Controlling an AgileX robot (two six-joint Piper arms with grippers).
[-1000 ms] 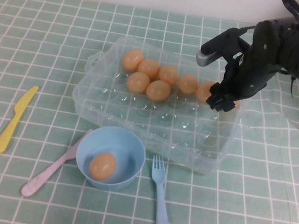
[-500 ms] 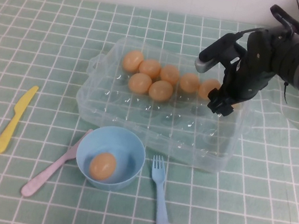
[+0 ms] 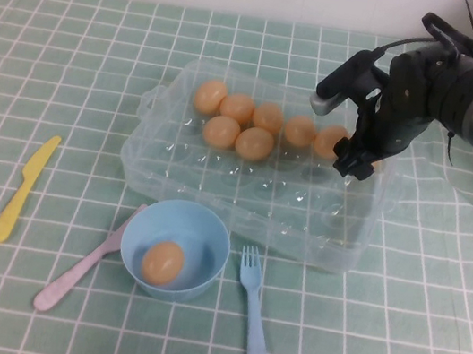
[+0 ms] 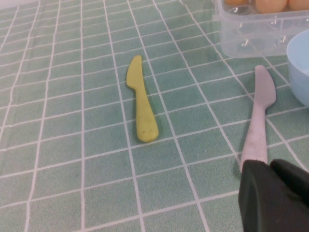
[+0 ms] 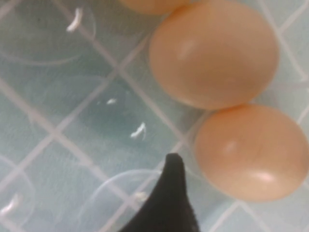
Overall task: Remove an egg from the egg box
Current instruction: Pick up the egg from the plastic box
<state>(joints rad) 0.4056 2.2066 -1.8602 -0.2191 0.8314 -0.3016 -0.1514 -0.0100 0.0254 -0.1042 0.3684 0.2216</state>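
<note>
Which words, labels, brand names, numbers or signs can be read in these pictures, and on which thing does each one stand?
None: no view shows any readable text.
The egg box, the eggs, the blue bowl, the yellow knife, the pink knife and the blue fork bear no print.
The right gripper, open over the box's right end, and the left gripper, shut above the near left of the table, show no marking.

Yellow knife (image 4: 140, 101) flat on green-checked bench (image 4: 72, 145); pink knife (image 4: 258, 121) nearby, beside blue bowl (image 4: 300, 67). Egg box (image 4: 260, 29) corner beyond. Black left claw (image 4: 275, 198) at edge.
</note>
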